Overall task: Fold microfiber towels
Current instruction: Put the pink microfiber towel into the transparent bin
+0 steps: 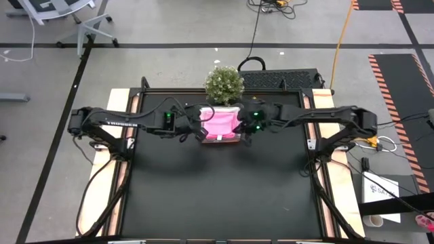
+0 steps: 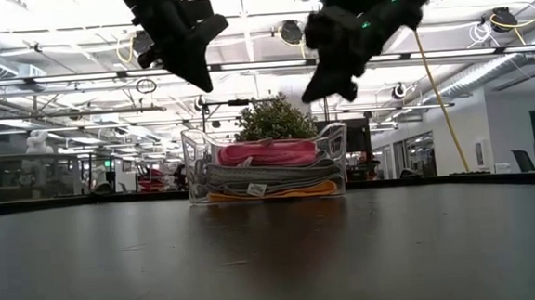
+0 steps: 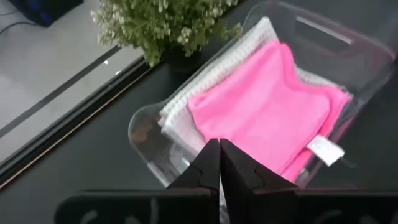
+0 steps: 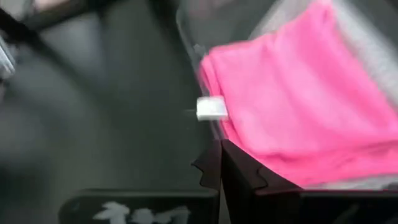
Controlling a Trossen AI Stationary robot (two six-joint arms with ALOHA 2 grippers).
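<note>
A clear plastic tub [image 2: 194, 164] stands at the far middle of the black table. In it lies a stack of folded microfiber towels: a bright pink one [image 1: 219, 123] on top, light grey ones [image 2: 264, 173] under it and an orange-yellow one [image 2: 270, 194] at the bottom. My left gripper [image 3: 219, 144] hangs shut above the tub's left end [image 2: 203, 79]. My right gripper [image 4: 219, 144] hangs shut above its right end [image 2: 324, 92]. Both are well clear of the tub and hold nothing.
A potted plant [image 1: 224, 84] stands just behind the tub at the table's far edge. The black tabletop [image 1: 217, 196] stretches wide between the tub and the near edge.
</note>
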